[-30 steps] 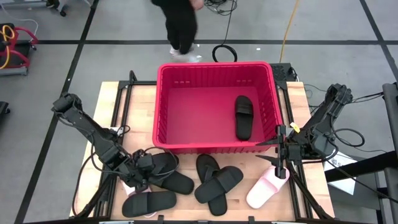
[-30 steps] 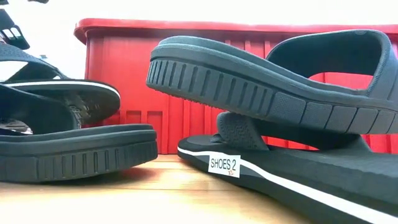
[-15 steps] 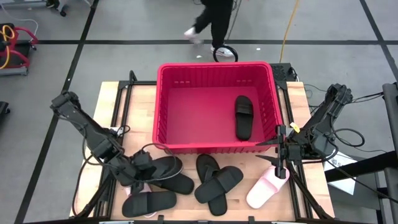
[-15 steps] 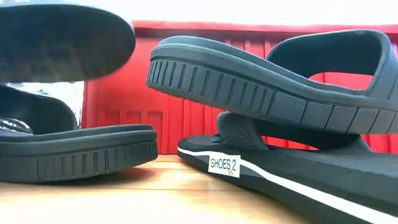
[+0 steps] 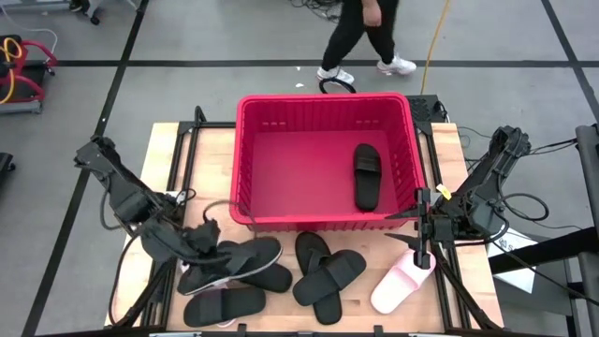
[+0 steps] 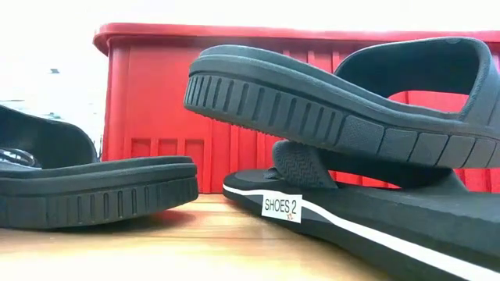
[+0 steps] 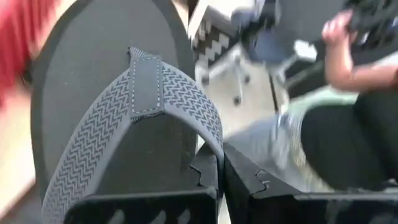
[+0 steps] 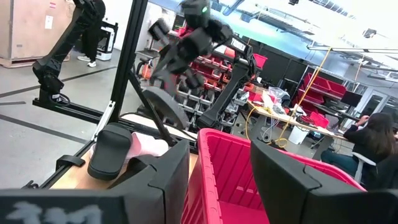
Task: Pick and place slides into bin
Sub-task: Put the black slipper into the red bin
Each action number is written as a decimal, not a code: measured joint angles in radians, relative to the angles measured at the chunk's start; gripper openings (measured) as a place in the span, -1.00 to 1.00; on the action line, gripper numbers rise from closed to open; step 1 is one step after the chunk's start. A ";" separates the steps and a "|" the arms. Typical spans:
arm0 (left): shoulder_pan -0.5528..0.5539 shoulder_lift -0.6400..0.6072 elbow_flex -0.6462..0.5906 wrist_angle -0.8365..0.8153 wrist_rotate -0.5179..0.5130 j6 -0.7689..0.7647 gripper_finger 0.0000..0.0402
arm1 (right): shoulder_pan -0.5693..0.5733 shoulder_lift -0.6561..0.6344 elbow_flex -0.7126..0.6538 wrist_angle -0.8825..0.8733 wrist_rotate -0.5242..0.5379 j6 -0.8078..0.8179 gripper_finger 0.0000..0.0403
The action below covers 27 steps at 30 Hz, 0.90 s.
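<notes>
My left gripper (image 5: 208,241) is shut on a black thong-style slide (image 5: 245,256) and holds it above the pile at the table's near left; the slide fills the left wrist view (image 7: 118,106). More black slides (image 5: 328,276) and a pale pink one (image 5: 398,284) lie flat on the table in front of the red bin (image 5: 245,168). One black slide (image 5: 366,176) lies inside the bin at its right. My right gripper (image 5: 404,229) is open and empty at the bin's near right corner. My left gripper pinches one branch of the slide's textured thong strap (image 7: 208,140) between its two fingers (image 7: 205,171). The strap runs away from the fingers toward the toe post. The slide is lifted clear of the slides below, its footbed facing the wrist camera.
A black wide-strap slide (image 5: 225,304) lies by the table's near edge, under the left arm. In the low view, stacked black slides (image 6: 328,109) stand close in front of the bin wall (image 6: 156,101). A person (image 5: 360,33) walks on the floor beyond the table's far edge.
My left gripper has risen and drawn slightly toward the table's left, staying shut on the thong slide. The slide has come up off the pile and out of the low view. The person behind the table has walked to the right.
</notes>
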 joint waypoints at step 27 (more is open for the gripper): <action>0.658 0.145 0.157 0.226 -0.384 0.334 -1.00 | 0.000 0.000 0.000 -0.008 0.000 -0.038 -0.21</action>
